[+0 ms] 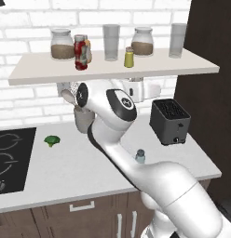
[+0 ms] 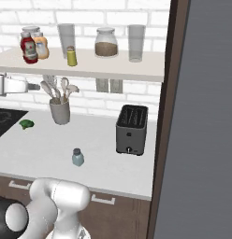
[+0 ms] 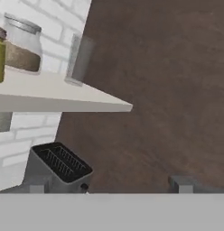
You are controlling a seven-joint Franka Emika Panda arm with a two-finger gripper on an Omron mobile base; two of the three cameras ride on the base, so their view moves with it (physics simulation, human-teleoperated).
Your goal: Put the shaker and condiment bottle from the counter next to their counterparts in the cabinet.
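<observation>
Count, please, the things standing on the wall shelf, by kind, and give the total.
Jars with brown contents: 2
Clear tall glasses: 2
Bottles: 2, the red condiment bottle and the orange bottle behind it
Shakers: 1, the yellow-green shaker
Total: 7

The arm bends up and forward — its gripper (image 1: 152, 88) seemingly empty, fingers unclear.

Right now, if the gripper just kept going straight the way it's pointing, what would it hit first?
Judging by the hand view, the gripper looks along the gap beneath the cabinet and above the toaster, toward the dark brown wall panel. The panel is probably first, though depth is unclear.
</observation>
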